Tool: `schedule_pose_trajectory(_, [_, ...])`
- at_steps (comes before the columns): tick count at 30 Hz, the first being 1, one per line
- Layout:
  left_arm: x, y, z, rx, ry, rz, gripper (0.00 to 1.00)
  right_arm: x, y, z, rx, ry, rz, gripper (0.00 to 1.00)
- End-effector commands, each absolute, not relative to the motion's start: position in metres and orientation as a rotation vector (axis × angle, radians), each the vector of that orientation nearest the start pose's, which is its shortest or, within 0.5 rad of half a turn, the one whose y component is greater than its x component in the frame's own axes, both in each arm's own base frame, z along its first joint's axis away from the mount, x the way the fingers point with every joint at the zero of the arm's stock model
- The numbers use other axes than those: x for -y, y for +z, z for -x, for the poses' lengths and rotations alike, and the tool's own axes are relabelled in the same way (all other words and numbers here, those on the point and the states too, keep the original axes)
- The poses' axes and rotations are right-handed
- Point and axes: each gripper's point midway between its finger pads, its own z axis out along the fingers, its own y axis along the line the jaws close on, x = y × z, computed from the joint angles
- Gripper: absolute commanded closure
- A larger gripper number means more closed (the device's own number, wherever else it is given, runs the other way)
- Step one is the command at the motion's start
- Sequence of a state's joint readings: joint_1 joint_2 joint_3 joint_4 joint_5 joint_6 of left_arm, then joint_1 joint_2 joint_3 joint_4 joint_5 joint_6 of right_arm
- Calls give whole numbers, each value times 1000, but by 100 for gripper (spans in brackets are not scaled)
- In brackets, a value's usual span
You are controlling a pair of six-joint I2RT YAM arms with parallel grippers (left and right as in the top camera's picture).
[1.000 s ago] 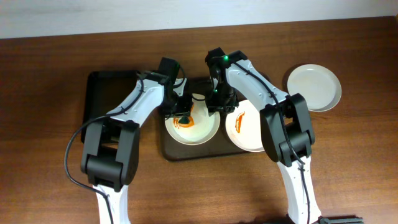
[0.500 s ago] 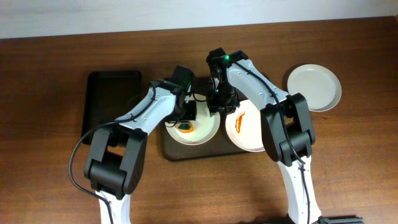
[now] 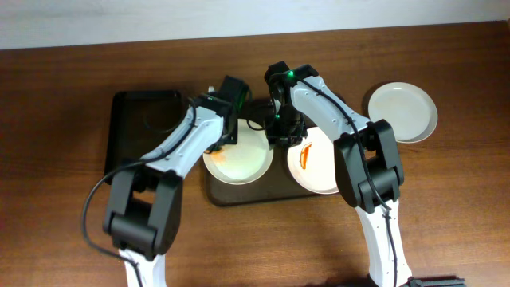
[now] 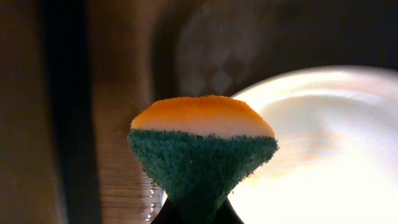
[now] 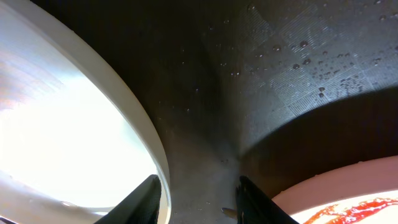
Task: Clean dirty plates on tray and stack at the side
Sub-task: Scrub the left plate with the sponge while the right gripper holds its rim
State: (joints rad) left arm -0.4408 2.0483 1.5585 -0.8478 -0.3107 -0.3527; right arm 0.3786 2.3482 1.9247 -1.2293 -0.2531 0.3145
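Note:
My left gripper [image 3: 223, 139] is shut on a sponge [image 4: 202, 149], dark green on top and orange below, at the far-left rim of the left plate [image 3: 243, 159]. That plate [image 4: 311, 155] looks almost plain white, with only a faint orange trace. My right gripper [image 3: 280, 134] stands open on the tray [image 3: 239, 194] between the two plates. Its left finger [image 5: 146, 199] lies over the left plate's [image 5: 62, 137] rim and its right finger [image 5: 255, 202] on the wet tray floor [image 5: 261, 74]. The right plate [image 3: 323, 167] carries an orange-red smear [image 5: 348, 208].
A clean white plate [image 3: 402, 112] lies on the wooden table to the right of the tray. A smaller black tray [image 3: 143, 127] sits at the left, beside the left arm. Water drops dot the tray floor.
The left arm swept the sponge from the middle of the left plate to its far-left rim, and the orange smear there is nearly gone. The right arm has stayed put.

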Motion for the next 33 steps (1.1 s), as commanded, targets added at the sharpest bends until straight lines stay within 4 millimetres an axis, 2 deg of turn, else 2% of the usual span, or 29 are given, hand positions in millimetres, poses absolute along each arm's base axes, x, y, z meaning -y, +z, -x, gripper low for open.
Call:
schedule_pose_trajectory(1, [145, 100, -432, -2703, 187, -37, 100, -199, 9, -384, -3307, 346, 80, 59])
schedule_pose_trajectory(6, [179, 80, -408, -2830, -99, -100, 100, -200, 9, -384, -3304, 347, 84, 59])
schedule_pose_trajectory(11, [171, 42, -386, -2902, -86, -103, 100, -201, 9, -386, -3299, 349, 39, 59])
schedule_pose_trajectory(15, [165, 21, -377, -2915, -79, -101, 96, -202, 8, -387, -3296, 350, 31, 59])
schedule_pose_trajectory(16, [165, 18, -376, -2914, -79, -101, 92, -202, 8, -387, -3296, 350, 31, 59])
schedule_pose_trajectory(17, [164, 16, -374, -2917, -76, -102, 71, -202, 8, -387, -3295, 350, 31, 59])
schedule_pose_trajectory(19, [163, 16, -376, -2908, -64, -100, 63, -202, 8, -387, -3294, 351, 31, 59])
schedule_pose_trajectory(23, [161, 27, -387, -2865, -31, -90, 67, -202, 8, -387, -3294, 350, 32, 59])
schedule_pose_trajectory(27, [165, 50, -397, -2811, -62, -85, 85, -201, 9, -387, -3297, 349, 31, 59])
schedule_pose_trajectory(30, [163, 47, -389, -2846, -48, -91, 100, -201, 8, -387, -3297, 349, 31, 59])
schedule_pose_trajectory(33, [164, 46, -390, -2840, -51, -90, 100, -202, 8, -388, -3291, 351, 33, 59])
